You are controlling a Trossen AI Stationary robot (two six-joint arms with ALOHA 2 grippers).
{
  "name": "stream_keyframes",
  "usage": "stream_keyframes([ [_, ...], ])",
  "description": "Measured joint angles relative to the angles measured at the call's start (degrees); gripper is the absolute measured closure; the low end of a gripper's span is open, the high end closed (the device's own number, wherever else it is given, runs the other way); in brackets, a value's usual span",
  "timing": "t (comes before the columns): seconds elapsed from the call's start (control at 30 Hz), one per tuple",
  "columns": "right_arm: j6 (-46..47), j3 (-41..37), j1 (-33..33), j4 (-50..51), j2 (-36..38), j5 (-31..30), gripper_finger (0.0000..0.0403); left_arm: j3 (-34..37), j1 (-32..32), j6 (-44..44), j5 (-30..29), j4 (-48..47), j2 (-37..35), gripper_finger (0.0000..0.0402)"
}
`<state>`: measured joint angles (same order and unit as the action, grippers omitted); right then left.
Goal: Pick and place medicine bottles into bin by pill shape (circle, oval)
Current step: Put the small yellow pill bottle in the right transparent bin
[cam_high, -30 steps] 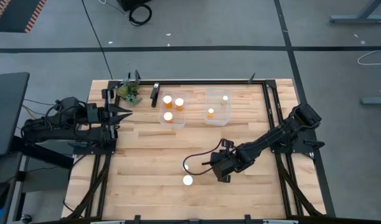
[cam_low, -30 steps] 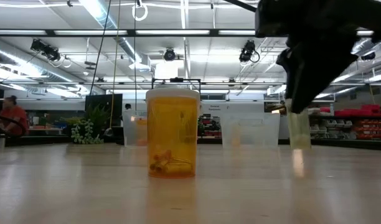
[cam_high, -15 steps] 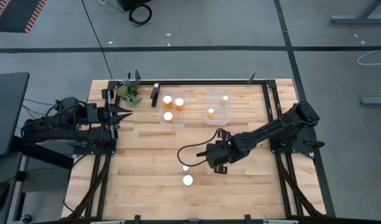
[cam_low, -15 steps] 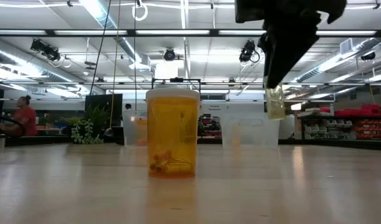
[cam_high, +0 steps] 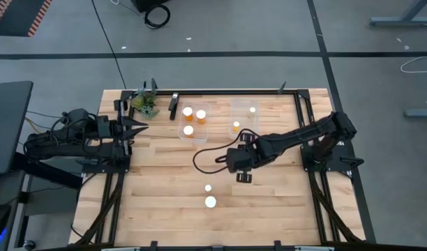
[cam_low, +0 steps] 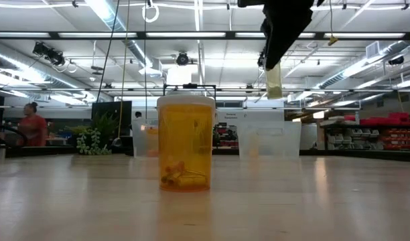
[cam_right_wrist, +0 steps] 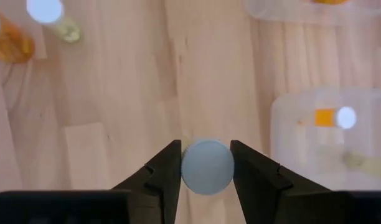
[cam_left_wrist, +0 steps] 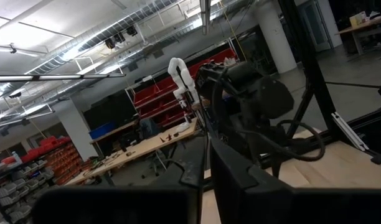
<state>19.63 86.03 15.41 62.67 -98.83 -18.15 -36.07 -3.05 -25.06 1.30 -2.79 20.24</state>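
The right gripper hangs above the middle of the counter, its fingers closed on a small pale bottle with a white cap. Two more bottles stand on the near part of the counter. The two clear bins at the far side hold other bottles. The left gripper waits at the left edge with its fingers closed.

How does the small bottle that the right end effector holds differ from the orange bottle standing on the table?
The held bottle is pale yellowish and slim, while the orange bottle is clearly wider. The held bottle hangs in the air, clamped in the right end effector; the orange bottle stands upright on the table, and nothing touches it. Both have a round white cap.
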Motion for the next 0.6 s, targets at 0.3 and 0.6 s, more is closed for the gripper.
stream_keyframes([
  [0.3,-5.0,0.6,-4.9,1.8,0.0,0.0,0.0264,0.0,0.0,-0.1,0.0,0.0,0.0,0.0367],
  [0.6,-7.6,0.6,-9.9,4.9,0.0,0.0,0.0264,0.0,0.0,0.0,0.0,0.0,0.0,0.0367],
])
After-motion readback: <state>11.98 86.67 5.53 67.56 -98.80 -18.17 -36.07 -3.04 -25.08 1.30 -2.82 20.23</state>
